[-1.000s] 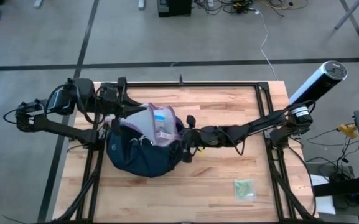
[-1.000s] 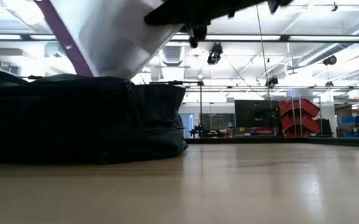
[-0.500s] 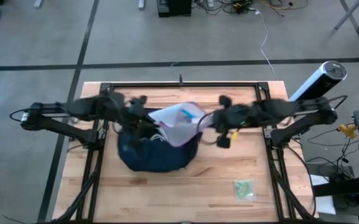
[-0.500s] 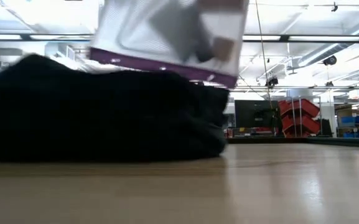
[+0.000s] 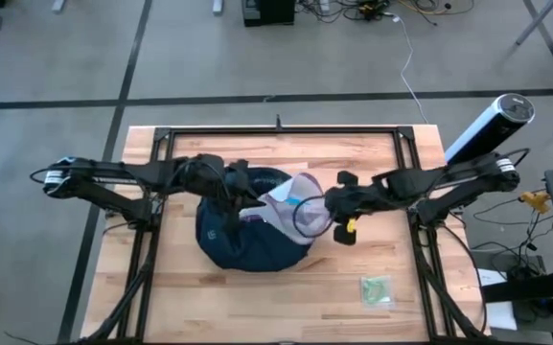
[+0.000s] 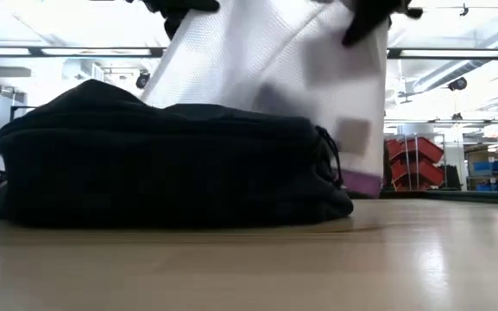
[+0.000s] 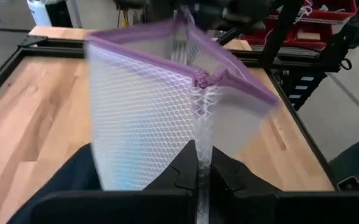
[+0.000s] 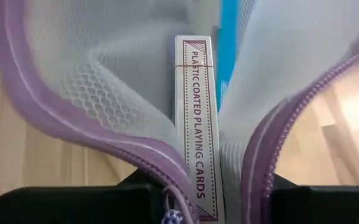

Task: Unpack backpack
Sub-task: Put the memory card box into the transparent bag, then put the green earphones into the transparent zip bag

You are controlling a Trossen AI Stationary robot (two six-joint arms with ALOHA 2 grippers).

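The dark navy backpack (image 5: 247,241) (image 6: 162,164) lies flat on the table's middle. Above its right side hangs a clear mesh pouch with purple zip edges (image 5: 290,201) (image 6: 300,78) (image 7: 148,118), held between both grippers. My left gripper (image 5: 244,198) (image 7: 203,169) is shut on the pouch's left side. My right gripper (image 5: 326,209) (image 8: 210,199) is shut at the pouch's open mouth. Inside the pouch stands a box of playing cards (image 8: 195,118) beside something blue (image 8: 227,37). My left gripper pinches a gathered fold of the pouch's mesh (image 7: 203,134) between its two fingers, coming level from the table's left. The pouch stands up and away from the fingers, lifted above the backpack. My right gripper comes steeply down from the table's right at the pouch's zip mouth (image 8: 167,180). The card box's end (image 8: 198,186) and the purple edges sit between its fingers. Whether the pads touch the box or only the mesh, I cannot tell.
A small green packet (image 5: 376,289) lies near the table's near right corner. A black metal frame (image 5: 276,130) runs round the table top. Bare wood (image 5: 353,163) shows to the right of the backpack. A white cylinder (image 5: 492,125) stands off the table's far right corner.
Both grippers have carried the pouch toward the table's right, the left one following across the backpack. The pouch has turned about, so its purple edge now hangs at the backpack's right side. The backpack has slid a little to the right.
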